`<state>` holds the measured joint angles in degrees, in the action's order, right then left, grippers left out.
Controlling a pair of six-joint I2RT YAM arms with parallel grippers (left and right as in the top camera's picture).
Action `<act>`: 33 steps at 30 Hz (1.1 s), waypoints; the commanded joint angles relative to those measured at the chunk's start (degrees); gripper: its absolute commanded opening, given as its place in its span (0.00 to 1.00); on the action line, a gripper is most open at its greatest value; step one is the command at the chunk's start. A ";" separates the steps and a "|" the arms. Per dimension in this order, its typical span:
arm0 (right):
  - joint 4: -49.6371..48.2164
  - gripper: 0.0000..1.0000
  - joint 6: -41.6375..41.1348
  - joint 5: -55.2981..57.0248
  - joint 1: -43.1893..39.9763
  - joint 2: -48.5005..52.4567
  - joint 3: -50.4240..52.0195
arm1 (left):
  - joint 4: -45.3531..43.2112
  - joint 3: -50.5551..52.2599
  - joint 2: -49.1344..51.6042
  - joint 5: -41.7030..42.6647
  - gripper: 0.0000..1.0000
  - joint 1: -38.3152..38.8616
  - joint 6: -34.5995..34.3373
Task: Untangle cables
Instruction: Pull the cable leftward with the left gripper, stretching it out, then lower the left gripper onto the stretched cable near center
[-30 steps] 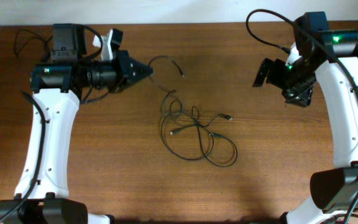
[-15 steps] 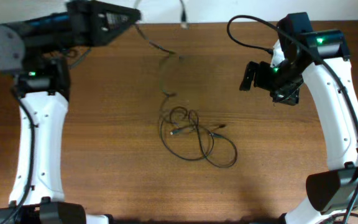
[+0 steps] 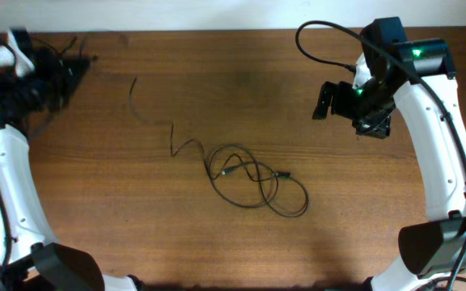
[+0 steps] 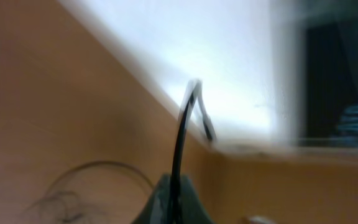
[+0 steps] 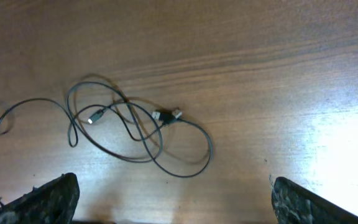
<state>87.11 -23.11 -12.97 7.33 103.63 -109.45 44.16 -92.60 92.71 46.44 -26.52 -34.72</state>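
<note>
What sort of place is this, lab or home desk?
Probably a robotics lab bench: a white left arm and right arm flank a wooden table against a plain white wall, with loose black cables laid out as the work piece.

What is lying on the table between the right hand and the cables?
Nothing: only bare table lies between the right hand and the cables. The right wrist view shows it, and so does the overhead view.

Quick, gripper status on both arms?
Left gripper: closed on a thin black cable; the view is blurred.
Right gripper: open, holding nothing.
</note>
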 commanded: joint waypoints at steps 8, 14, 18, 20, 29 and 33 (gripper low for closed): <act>-2.51 0.98 0.52 -0.09 0.22 0.04 3.82 | 16.96 -0.09 0.31 -31.58 0.99 2.69 11.63; -6.38 0.98 0.15 -0.61 0.22 0.04 10.25 | 27.41 -0.02 0.35 -28.61 0.99 6.43 14.25; -7.02 0.98 0.17 -3.13 0.22 0.04 10.25 | 28.76 1.92 0.66 -29.97 0.99 18.71 26.12; -6.71 0.98 0.20 -3.10 0.22 0.04 10.25 | 26.10 3.96 3.19 -36.39 0.99 27.56 26.71; -5.51 0.98 0.37 -3.08 0.22 0.04 10.25 | 21.75 4.52 20.28 -42.71 0.98 39.17 33.68; -5.53 0.98 0.37 -3.06 0.22 0.04 10.25 | 21.55 4.52 25.59 -43.10 0.63 39.28 34.38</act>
<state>81.56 -23.14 -15.55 7.33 103.70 -99.35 65.71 -88.44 115.92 4.62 12.75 -1.63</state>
